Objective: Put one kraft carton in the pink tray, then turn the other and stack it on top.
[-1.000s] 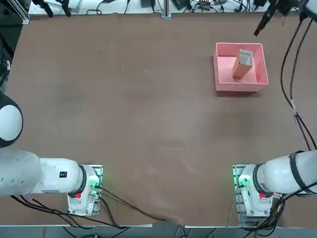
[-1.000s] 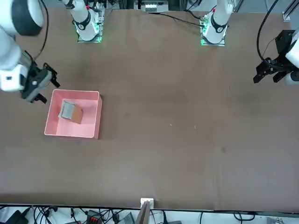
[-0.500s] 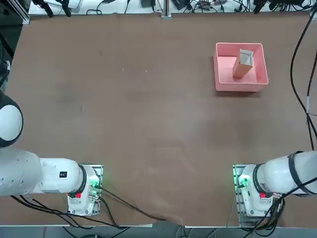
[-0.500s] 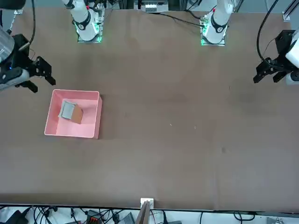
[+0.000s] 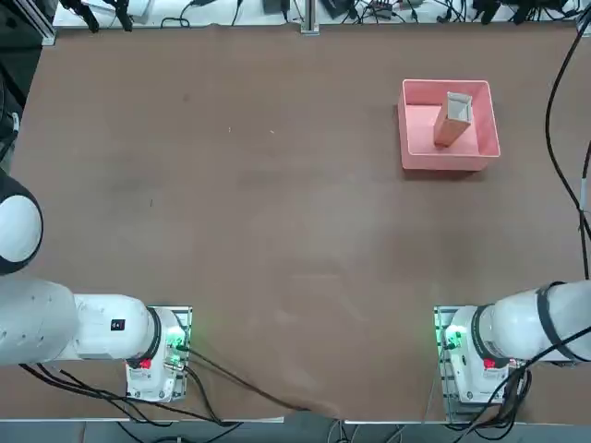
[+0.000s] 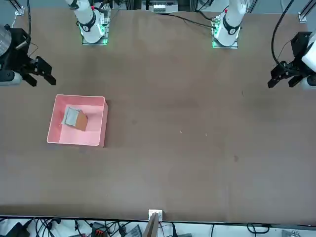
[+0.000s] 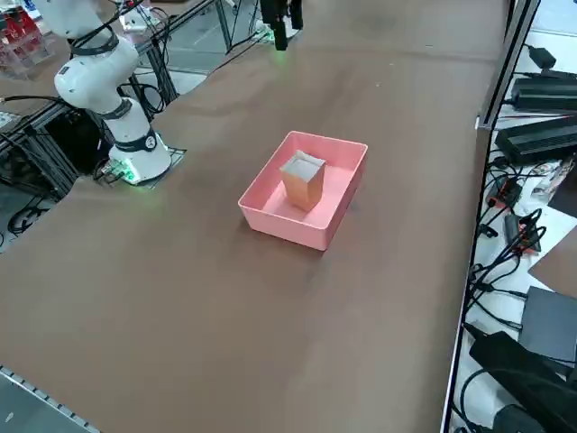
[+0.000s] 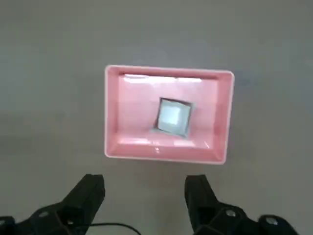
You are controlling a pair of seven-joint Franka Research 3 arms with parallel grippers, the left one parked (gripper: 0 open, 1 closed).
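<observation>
Hidden: the right hand (image 6: 30, 72) is out of the right side view, and the top view shows only its fingertips, at the upper edge; otherwise only the front view, at that picture's left edge, and the wrist view show it, and in the front view most of its arm is cut off.
Hard to make out: two kraft cartons belong to the task, yet the frames show one carton shape in the tray; whether it is a single carton or one stacked on the other cannot be told. No other carton shows anywhere on the bench (image 5: 277, 212).
Pink tray: the pink tray (image 5: 417, 138) sits flat on the bench, on the right arm's side, toward the far edge from the bases.
Tray contents: the kraft carton stack (image 7: 303, 180) stands upright, tan-brown sides, whitish end facing up. In the wrist view the whitish end (image 8: 173, 116) lies near the tray's middle, apart from the walls as far as can be seen.
Carton tilt: in the top view it appears to lean slightly; this may be only the camera's angle.
Hand, opening: fingers (image 8: 88, 196) wide apart, bare bench between them.
Hand, contact: holds nothing, touches nothing.
Hand, place: raised above the bench, beside the tray toward the robot's base side, well apart from tray and carton, looking down on them.
</observation>
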